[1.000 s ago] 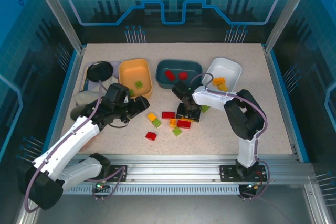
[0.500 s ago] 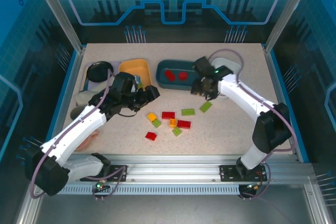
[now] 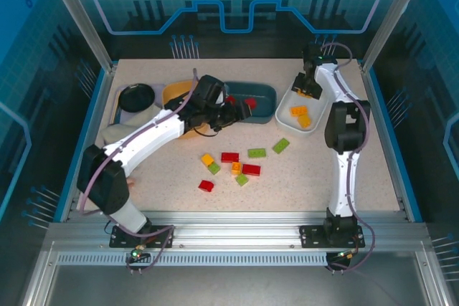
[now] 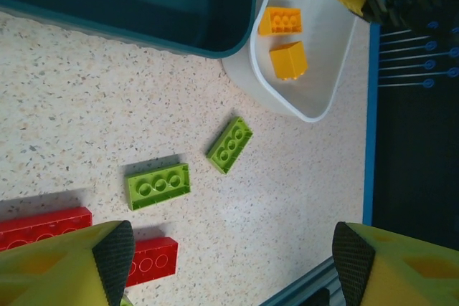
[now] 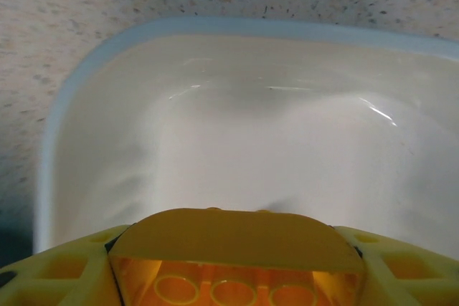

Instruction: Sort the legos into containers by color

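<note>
As I looked down from above, the left gripper (image 3: 242, 109) hung at the near wall of the dark teal tub (image 3: 264, 91), beside a red brick (image 3: 249, 102) lying inside; the right gripper (image 3: 306, 87) reached over the far end of the white tub (image 3: 284, 110), where two orange bricks (image 3: 299, 111) sat, so like was plainly going with like; the loose legos (image 3: 230, 156) lay scattered on the table (image 3: 358, 170), apart from every tub and waiting their turn. From the left wrist, its fingers (image 4: 86, 266) stood wide with nothing between them, released and, I judged, free for a fresh pick; two green bricks (image 4: 158, 184) lay on the speckled top near the white tub's corner, with red bricks (image 4: 43, 226) close by. From the right wrist, the jaws were clenched on an orange brick (image 5: 233, 263), its hollow underside showing, held directly above the bare floor of the white tub (image 5: 237, 141); I took it to be poised there for dropping among its own colour.
</note>
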`<act>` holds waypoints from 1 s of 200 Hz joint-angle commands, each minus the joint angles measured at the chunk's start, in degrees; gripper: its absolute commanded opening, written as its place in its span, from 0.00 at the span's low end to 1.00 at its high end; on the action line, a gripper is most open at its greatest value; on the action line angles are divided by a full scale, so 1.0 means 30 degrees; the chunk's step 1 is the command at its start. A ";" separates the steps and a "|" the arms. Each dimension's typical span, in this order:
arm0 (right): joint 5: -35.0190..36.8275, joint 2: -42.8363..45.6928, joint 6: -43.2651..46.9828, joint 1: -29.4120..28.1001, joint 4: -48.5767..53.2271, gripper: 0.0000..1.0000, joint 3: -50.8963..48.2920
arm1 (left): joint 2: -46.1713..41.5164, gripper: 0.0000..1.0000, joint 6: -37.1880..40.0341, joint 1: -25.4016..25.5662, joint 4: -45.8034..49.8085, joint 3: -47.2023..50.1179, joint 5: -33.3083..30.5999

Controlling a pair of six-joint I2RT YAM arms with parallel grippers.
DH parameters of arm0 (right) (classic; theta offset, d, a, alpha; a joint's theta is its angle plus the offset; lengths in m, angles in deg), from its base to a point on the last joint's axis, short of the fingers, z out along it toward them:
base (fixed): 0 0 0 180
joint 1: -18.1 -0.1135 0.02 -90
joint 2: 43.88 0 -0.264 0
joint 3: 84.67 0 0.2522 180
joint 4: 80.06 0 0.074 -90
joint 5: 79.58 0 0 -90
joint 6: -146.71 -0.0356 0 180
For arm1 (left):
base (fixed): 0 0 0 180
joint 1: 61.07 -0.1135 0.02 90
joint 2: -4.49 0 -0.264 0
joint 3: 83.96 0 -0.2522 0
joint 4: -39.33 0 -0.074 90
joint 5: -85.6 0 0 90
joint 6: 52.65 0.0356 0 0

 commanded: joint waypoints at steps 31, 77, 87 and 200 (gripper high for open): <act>-0.2194 0.0204 0.1201 -0.0028 0.1887 0.77 0.2533 | 0.2656 0.76 0.3068 0.1392 0.2925 -0.2846 -0.0242; -0.2669 0.6853 0.1284 -0.0854 0.0122 0.76 -0.2054 | 0.6178 0.75 0.6636 0.3041 0.5379 -0.6663 -0.1399; -0.2532 0.8919 0.1102 -0.1136 -0.0552 0.73 -0.4150 | 0.7136 0.74 0.7227 0.3476 0.5683 -0.7494 -0.1828; -0.3967 3.1338 -0.2730 -0.2404 0.0330 0.72 -2.3688 | 1.5698 0.75 0.7912 0.6309 0.7754 -1.5695 -0.7801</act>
